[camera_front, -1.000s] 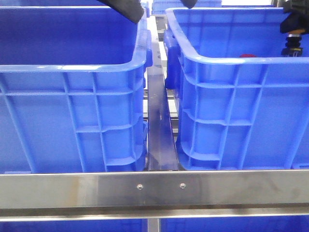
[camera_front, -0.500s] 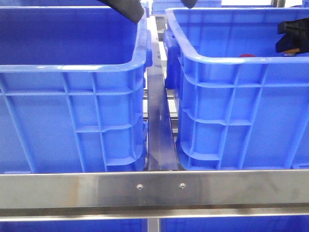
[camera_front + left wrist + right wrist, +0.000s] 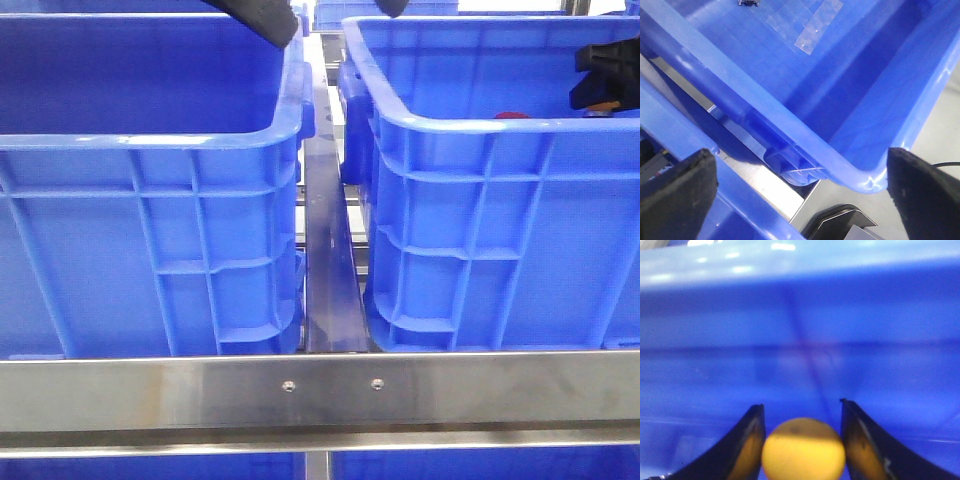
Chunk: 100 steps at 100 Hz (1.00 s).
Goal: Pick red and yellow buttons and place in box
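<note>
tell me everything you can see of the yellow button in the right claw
The yellow button shows only in the right wrist view: a small round, smooth piece, plain yellow with a faint dark smudge near its top, its lower edge cut off by the frame. It sits between the two dark fingers of the right claw, which press on both sides. Behind it is the blurred blue wall of the box. Its material is unclear.
</note>
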### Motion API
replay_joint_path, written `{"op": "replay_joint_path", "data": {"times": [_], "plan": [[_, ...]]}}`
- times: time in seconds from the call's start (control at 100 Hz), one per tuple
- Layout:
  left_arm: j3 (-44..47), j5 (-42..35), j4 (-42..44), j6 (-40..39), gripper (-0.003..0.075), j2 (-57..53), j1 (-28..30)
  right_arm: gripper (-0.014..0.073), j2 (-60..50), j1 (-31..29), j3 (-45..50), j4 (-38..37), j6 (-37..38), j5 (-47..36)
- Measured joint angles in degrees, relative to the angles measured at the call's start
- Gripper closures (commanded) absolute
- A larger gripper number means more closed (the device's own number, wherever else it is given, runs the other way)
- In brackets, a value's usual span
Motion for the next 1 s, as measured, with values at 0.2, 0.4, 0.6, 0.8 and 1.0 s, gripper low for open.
{"op": "replay_joint_path", "data": {"times": [0.2, 0.4, 0.6, 0.8, 1.0], "plan": [[0.00, 0.00, 0.00, 0.00, 0.0082, 0.00, 0.00, 0.0232, 0.00, 0.00, 0.00, 0.00, 0.00, 0.12], [0.00, 0.00, 0.00, 0.00, 0.0082, 0.00, 0.00, 0.0232, -0.52, -0.09, 0.00, -0.86, 0.00, 0.41], [0.00, 0.00, 0.00, 0.00, 0.0082, 0.00, 0.00, 0.0186, -1.77, -0.22, 1.10, -2.72, -0.32, 0.56], [0.00, 0.00, 0.00, 0.00, 0.0082, 0.00, 0.00, 0.0139, -2.52, -0.22, 1.10, -2.84, -0.32, 0.78], [0.00, 0.00, 0.00, 0.00, 0.0082, 0.00, 0.00, 0.0139, -2.61, -0.22, 1.10, -2.84, -0.32, 0.83]]}}
